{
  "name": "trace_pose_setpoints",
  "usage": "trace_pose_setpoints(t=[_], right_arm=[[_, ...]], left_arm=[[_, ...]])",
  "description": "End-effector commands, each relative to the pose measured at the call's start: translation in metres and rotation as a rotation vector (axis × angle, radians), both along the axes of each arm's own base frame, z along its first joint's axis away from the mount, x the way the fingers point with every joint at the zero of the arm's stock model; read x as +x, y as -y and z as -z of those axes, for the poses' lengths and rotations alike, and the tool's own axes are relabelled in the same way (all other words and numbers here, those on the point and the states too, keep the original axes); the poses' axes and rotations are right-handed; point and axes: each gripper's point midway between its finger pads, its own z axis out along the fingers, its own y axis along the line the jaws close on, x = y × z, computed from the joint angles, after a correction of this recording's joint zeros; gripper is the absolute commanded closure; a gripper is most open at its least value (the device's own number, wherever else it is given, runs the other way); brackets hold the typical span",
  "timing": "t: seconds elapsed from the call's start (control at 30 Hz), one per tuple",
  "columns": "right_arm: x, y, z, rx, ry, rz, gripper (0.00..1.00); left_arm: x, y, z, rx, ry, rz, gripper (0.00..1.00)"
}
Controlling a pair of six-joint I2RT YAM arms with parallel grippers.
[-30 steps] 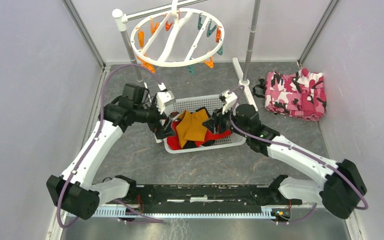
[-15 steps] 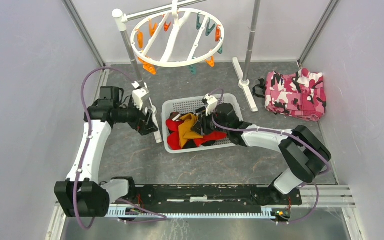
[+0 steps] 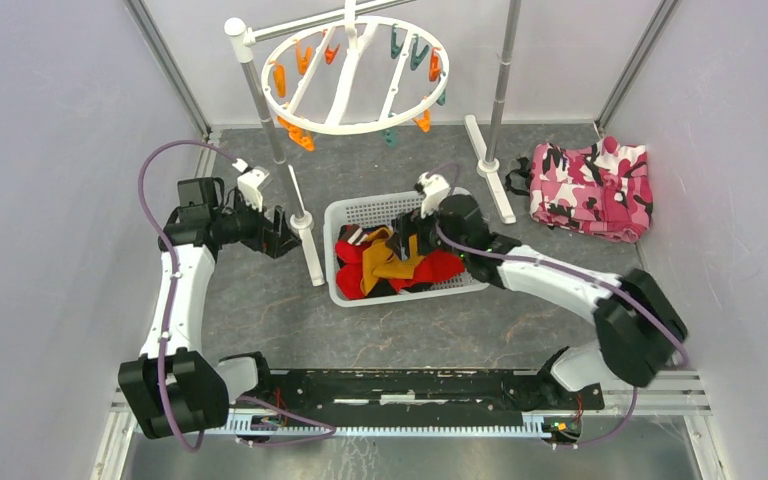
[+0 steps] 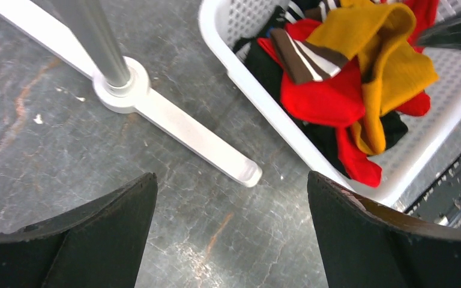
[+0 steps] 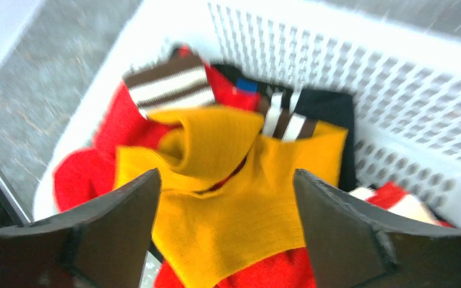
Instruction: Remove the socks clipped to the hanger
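The hanger (image 3: 355,75), a round white ring with orange and teal clips, hangs from the rack at the back; no sock shows on its clips. Red, mustard-yellow and black socks (image 3: 392,265) lie heaped in the white perforated basket (image 3: 410,297). My right gripper (image 3: 407,243) hovers open just above the pile, its jaws (image 5: 227,174) spread over a yellow sock (image 5: 216,144) with nothing pinched. My left gripper (image 3: 285,232) stands open left of the basket, over bare floor (image 4: 231,177). The socks (image 4: 336,90) show at the upper right of the left wrist view.
A rack pole with a white foot (image 3: 305,235) stands between my left gripper and the basket, and is close ahead (image 4: 174,120) in the left wrist view. A second pole foot (image 3: 490,170) lies right of the basket. A pink camouflage cloth (image 3: 592,188) lies at far right.
The right gripper has opened over the pile, leaving the yellow sock in the basket. The left arm has drawn back leftward from the basket to beyond the rack pole.
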Motion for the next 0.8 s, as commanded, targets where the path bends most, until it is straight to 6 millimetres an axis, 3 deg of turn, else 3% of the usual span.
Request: trace_pose_setpoints(t=[0.0,0.1,0.3,0.4,0.6,0.77], right_arm=[[0.024,0.038,-0.097,0.044,0.202,0.143,0.04],[0.033,0.083,-0.106,0.031,0.212,0.274,0.02],[0.043,0.199,-0.111,-0.127,0.287,0.667,0.02],[0.041,0.238,-0.109,-0.193,0.286,0.821,0.02],[0.026,0.288,-0.092,-0.189,0.357,1.047,0.02],[0.014,0.31,-0.073,-0.219,0.399,1.138,0.02]], left_arm=[[0.033,-0.014,-0.024,-0.021,0.104,-0.162,0.0],[0.05,-0.021,-0.025,-0.029,0.148,-0.225,0.0],[0.077,-0.034,-0.017,-0.078,0.235,-0.364,0.0],[0.084,-0.036,0.004,-0.106,0.275,-0.399,0.0],[0.097,-0.046,0.047,-0.11,0.366,-0.463,0.0],[0.096,-0.052,0.069,-0.088,0.442,-0.489,0.0]])
